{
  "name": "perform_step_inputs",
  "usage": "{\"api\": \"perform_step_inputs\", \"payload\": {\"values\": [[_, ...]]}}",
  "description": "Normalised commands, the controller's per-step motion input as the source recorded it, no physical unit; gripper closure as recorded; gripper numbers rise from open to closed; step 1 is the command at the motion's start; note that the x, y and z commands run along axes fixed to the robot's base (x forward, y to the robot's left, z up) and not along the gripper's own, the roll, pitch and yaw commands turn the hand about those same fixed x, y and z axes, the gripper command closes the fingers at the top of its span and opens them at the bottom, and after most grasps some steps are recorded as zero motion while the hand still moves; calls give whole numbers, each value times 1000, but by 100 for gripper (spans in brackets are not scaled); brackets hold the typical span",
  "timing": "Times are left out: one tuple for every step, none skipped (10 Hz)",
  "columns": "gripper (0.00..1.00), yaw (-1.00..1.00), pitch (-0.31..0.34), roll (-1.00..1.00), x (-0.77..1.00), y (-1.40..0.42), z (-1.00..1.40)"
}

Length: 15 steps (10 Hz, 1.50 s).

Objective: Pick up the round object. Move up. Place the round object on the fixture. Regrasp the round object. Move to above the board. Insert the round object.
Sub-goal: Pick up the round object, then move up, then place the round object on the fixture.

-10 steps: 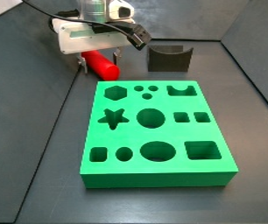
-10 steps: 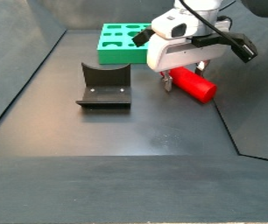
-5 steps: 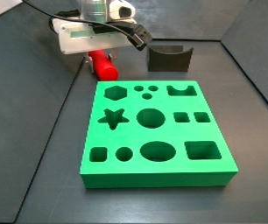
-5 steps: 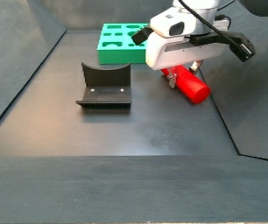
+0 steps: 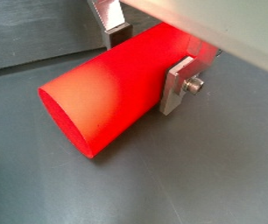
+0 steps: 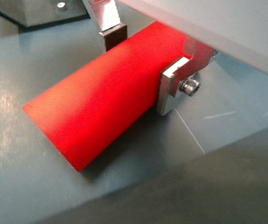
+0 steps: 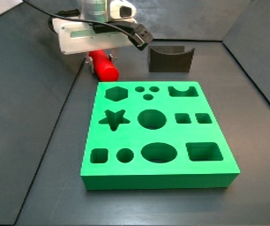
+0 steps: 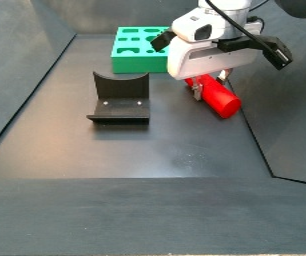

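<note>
The round object, a smooth red cylinder [image 7: 103, 66], lies on the dark floor by the green board's far left corner. It also shows in a side view [image 8: 221, 99]. My gripper [image 7: 97, 55] stands over it, and its silver fingers press both sides of the cylinder in both wrist views [image 5: 146, 66] [image 6: 141, 63]. One finger [image 5: 176, 83] lies flat against the red side. The long free end of the cylinder [image 5: 89, 105] [image 6: 84, 114] sticks out from the jaws. The fixture [image 7: 169, 59] [image 8: 117, 98] stands apart and holds nothing. The board [image 7: 161, 182] [image 8: 126, 60] has nothing in its holes.
Dark sloping walls [image 7: 19, 106] [image 8: 283, 110] bound the floor close to the gripper's side. The board's far edge lies just in front of the cylinder in a side view.
Between one second and half a second ago the cylinder turned between the fingers as they closed. Since then nothing has visibly moved.
</note>
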Motion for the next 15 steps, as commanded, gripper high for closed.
{"api": "perform_step_inputs", "payload": {"values": [[100,0,0,0,0,0,0],[100,0,0,0,0,0,0],[100,0,0,0,0,0,833],[100,-49,31,-3,-48,-33,774],[100,-50,38,0,-53,-29,716],[100,-42,51,9,-25,-11,520],[100,-38,52,13,-19,-6,429],[100,-31,48,21,-17,1,236],[100,0,0,0,0,0,1000],[100,2,-2,7,-1,3,1000],[100,1,5,9,-5,4,1000],[100,-2,10,15,-12,7,1000],[100,-6,14,22,-17,9,1000],[100,-8,18,27,-20,12,1000],[100,-10,21,31,-23,14,1000]]}}
